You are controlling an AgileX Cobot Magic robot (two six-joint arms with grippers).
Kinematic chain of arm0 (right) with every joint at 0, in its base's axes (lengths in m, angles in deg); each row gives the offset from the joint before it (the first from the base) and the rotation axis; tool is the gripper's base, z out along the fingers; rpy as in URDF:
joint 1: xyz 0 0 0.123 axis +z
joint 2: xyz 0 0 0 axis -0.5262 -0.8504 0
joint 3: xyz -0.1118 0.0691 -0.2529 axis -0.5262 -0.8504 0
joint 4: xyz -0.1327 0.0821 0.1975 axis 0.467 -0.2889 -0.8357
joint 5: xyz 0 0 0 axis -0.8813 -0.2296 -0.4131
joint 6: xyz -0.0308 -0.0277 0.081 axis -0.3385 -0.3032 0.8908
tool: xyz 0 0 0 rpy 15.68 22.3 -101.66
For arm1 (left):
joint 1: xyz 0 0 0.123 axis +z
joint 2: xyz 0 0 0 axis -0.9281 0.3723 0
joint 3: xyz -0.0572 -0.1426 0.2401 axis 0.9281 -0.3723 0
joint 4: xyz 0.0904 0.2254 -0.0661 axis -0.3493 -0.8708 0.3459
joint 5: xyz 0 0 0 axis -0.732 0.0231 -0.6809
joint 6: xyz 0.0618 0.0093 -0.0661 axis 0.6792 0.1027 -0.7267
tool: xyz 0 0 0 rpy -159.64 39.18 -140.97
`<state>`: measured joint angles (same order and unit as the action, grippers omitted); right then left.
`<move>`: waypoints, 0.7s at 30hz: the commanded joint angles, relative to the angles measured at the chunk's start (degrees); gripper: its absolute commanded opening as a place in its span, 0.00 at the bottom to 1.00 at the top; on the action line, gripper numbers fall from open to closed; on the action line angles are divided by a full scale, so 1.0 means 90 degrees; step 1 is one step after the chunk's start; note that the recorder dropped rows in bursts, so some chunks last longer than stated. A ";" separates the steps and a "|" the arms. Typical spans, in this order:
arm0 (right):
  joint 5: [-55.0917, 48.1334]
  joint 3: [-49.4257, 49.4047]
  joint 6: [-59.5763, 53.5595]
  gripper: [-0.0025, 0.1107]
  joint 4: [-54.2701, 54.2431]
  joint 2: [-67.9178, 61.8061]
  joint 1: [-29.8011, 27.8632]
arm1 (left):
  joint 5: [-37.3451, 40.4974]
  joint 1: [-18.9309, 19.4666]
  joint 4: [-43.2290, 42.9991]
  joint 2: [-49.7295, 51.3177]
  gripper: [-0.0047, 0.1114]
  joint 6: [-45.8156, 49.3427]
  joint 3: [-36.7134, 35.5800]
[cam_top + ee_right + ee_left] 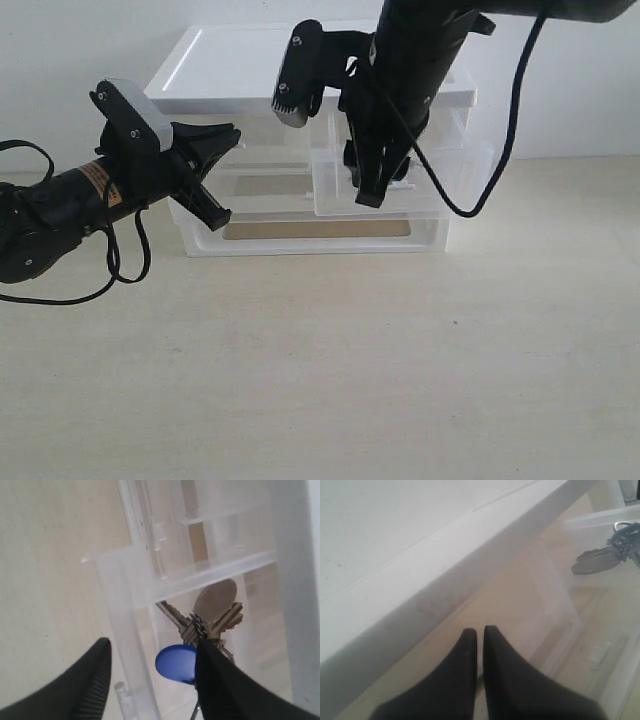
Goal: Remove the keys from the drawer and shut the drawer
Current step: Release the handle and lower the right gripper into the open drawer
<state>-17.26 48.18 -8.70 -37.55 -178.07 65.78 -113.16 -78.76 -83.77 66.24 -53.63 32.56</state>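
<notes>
Open for retrieval: the drawer (450,185), right-hand one of the top pair in the white drawer unit (230,70), stands pulled out from the unit's front, above the pale surface (350,380).

The right pincer (152,642) reaches down from above the unit into the open drawer. Its two black fingers (95,680) are spread well apart and clamped on nothing.

The keys (212,617) lie on the drawer's floor, out in front of the unit's face. In the right wrist view one finger crosses in front of the bunch. The round blue fob (175,662) sits just beside that finger, on the side toward the drawer's front wall. The oval tag (216,599) lies a little nearer the unit. Whether the finger touches the keys cannot be told. In the exterior view the arm and the cloudy plastic hide the bunch.

The left pincer (480,632) hangs close by the unit's left front corner, at the height of the top drawers. Its fingertips are together but for a thin slit, and it holds nothing. Its wrist view looks along the edge of the unit's white top and through the translucent plastic to the keys beyond.

A black cable (480,200) from the right arm loops down in front of the unit's right end.
</notes>
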 commanded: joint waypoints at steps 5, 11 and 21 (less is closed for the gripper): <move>0.0016 0.0051 -0.0239 0.02 0.0031 -0.0077 -0.0040 | 0.0819 0.0069 0.0539 0.0098 0.08 0.0036 0.0046; -0.0770 0.0051 -0.1170 0.02 -0.0926 0.0072 -0.0040 | 0.0794 0.0069 0.0539 0.0098 0.08 0.0036 0.0046; -0.1147 0.0051 -0.1184 0.02 -0.1605 0.0499 -0.0040 | 0.0794 0.0069 0.0539 0.0098 0.08 0.0036 0.0046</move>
<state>-25.51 48.39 -20.07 -49.35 -175.48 65.52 -113.02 -78.76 -83.77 66.24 -53.52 32.56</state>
